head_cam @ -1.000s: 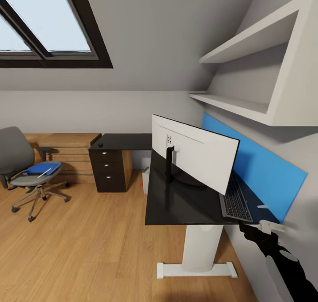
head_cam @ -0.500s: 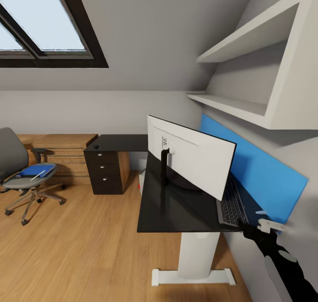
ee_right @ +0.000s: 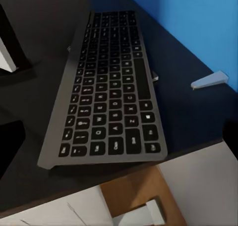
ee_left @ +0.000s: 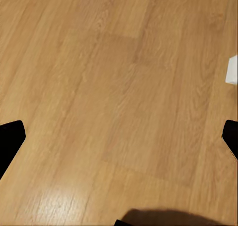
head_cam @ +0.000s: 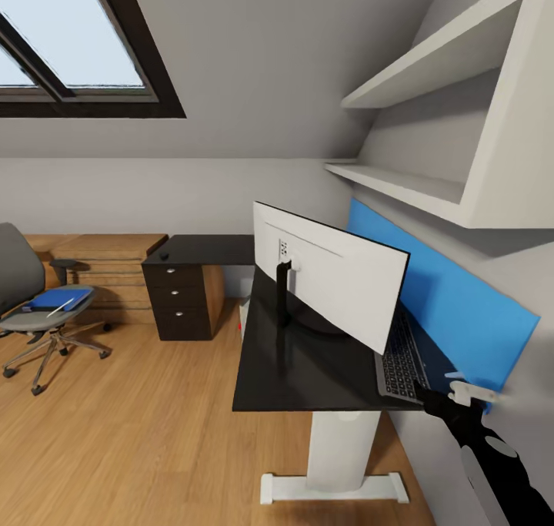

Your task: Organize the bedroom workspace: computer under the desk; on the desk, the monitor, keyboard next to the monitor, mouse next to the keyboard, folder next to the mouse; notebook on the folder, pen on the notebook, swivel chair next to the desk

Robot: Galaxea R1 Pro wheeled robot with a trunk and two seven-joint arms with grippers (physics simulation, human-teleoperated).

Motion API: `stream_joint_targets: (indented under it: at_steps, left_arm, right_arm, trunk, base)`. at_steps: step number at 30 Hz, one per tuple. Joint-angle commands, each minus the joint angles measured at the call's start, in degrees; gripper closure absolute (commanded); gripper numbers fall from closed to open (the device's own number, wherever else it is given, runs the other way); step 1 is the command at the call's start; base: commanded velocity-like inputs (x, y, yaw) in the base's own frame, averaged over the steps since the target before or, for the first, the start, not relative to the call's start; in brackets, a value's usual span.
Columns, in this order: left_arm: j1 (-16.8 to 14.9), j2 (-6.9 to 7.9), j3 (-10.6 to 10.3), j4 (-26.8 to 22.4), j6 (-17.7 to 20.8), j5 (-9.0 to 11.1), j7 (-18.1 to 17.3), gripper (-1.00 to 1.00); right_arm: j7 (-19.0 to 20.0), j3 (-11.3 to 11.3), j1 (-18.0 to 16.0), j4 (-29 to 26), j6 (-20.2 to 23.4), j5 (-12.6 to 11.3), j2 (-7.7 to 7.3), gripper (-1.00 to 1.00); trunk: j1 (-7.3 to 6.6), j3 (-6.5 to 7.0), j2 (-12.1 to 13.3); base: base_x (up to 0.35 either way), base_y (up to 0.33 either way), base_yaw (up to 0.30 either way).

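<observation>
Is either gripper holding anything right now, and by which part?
Nothing is held. The left gripper is open over bare floor; the right gripper is open near the keyboard.

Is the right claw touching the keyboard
Apart. In the right wrist view the keyboard lies on the desk untouched, with the claw's dark fingertips short of it.

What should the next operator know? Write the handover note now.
Left tool open over the floor. Right tool open, above the keyboard's near end.
Monitor and keyboard on the desk; mouse on the desk's far wing, away from the keyboard.
Folder and pen lie on the chair, far from the desk.
Left: mouse, folder, notebook, pen, chair.
</observation>
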Motion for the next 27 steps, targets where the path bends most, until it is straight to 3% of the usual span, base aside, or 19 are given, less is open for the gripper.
stream_joint_targets:
  at_steps: [1,15,22,23,27]
  left_arm:
    - [-0.1,0.06,-0.4,0.0,-0.4,0.6,0.4,-1.0]
    - [-0.1,0.06,-0.4,0.0,-0.4,0.6,0.4,-1.0]
    - [-0.1,0.06,-0.4,0.0,-0.4,0.6,0.4,-1.0]
    - [-0.1,0.06,-0.4,0.0,-0.4,0.6,0.4,-1.0]
    - [-0.1,0.06,-0.4,0.0,-0.4,0.6,0.4,-1.0]
  right_arm:
    - [-0.4,0.1,0.0,-0.1,0.2,-0.6,-0.03,-1.0]
    - [-0.3,0.0,0.0,0.8,-0.8,-0.5,-0.03,-1.0]
    - [-0.4,0.2,0.0,4.0,-1.2,-0.4,-0.06,-1.0]
    - [-0.4,0.2,-0.1,6.7,-2.9,-0.4,-0.1,-1.0]
    - [-0.4,0.2,-0.1,7.3,-4.0,-0.4,-0.11,-1.0]
  trunk:
    - [0.02,-0.07,0.0]
    - [0.02,-0.07,0.0]
    - [0.02,-0.07,0.0]
    - [0.02,-0.07,0.0]
    - [0.02,-0.07,0.0]
  base:
    - [0.184,-0.09,0.0]
    - [0.251,-0.112,0.0]
    - [0.045,-0.019,0.0]
    - [0.002,-0.001,0.0]
    - [0.001,0.0,0.0]
